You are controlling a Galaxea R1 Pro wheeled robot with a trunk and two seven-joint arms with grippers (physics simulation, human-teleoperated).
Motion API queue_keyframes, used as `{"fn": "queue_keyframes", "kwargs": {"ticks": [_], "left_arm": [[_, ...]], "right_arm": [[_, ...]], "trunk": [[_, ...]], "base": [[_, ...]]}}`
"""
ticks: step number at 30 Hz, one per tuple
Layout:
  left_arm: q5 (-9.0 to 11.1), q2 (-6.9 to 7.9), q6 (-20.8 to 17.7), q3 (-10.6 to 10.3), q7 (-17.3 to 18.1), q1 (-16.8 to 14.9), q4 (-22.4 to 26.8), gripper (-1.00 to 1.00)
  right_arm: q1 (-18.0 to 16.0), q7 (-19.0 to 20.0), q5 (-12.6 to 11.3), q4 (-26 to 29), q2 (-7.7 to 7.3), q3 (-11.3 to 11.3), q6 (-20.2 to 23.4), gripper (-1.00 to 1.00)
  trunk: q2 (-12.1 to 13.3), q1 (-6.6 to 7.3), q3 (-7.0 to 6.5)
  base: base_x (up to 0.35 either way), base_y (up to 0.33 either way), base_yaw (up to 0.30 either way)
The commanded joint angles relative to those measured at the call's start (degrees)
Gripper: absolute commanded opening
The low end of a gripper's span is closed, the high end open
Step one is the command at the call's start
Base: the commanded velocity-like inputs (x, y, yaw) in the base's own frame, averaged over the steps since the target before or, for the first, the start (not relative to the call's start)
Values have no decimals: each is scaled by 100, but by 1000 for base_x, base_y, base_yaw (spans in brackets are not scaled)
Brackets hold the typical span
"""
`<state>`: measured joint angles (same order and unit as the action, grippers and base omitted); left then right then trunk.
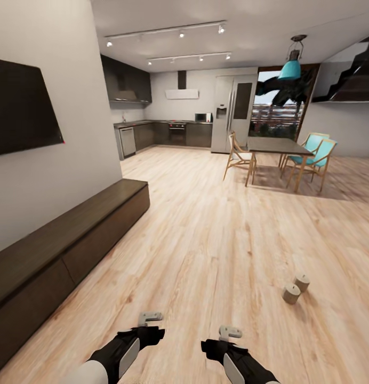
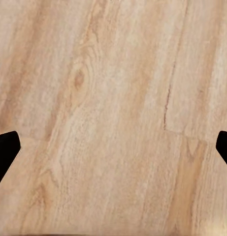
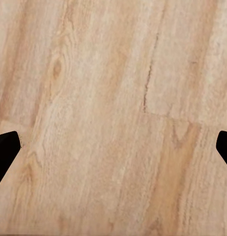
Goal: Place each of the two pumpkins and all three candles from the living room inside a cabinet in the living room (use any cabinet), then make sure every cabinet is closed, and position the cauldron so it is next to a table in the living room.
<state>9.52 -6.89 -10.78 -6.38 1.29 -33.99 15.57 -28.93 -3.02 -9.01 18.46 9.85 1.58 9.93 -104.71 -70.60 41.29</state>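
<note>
Two cream candles lie on the wooden floor at the right, ahead of my right arm. The long dark brown cabinet runs along the left wall under the black TV, its drawer fronts flush and shut. My left gripper and right gripper hang low at the bottom of the head view, both pointing down at the floor. In the left wrist view the dark fingertips stand wide apart over bare planks; the right wrist view shows the fingertips equally spread, nothing between them. Pumpkins, cauldron and coffee table are out of view.
A black TV hangs on the left wall. Far ahead stand a dark dining table with wooden and teal chairs, a kitchen counter and a fridge. Open wooden floor stretches between.
</note>
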Motion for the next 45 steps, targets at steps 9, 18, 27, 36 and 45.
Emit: {"fn": "queue_keyframes", "kwargs": {"ticks": [9, 18, 27, 36, 45], "left_arm": [[59, 3, -24, -47, -5, -3, 7, 100], [55, 3, -29, -47, -6, -3, 7, 100], [53, 3, -23, -47, 2, -3, 0, 100], [50, 3, -21, -47, 3, -3, -2, 100], [50, 3, -20, -47, 0, -3, -2, 100]], "right_arm": [[0, -32, -57, 15, 2, 18, 29, 100], [0, -32, -57, 0, -1, 18, 28, 100], [1, -32, -57, -8, 7, 18, 32, 100], [1, -32, -57, -9, 3, 18, 31, 100], [1, -32, -56, -10, 7, 18, 29, 100]], "trunk": [[-2, 1, 5], [-2, 1, 5], [-2, 1, 5], [-2, 1, 5], [-2, 1, 5]], "base": [[0, 0, 292], [0, 0, 291], [0, 0, 292], [0, -38, 292], [0, -78, 292]]}}
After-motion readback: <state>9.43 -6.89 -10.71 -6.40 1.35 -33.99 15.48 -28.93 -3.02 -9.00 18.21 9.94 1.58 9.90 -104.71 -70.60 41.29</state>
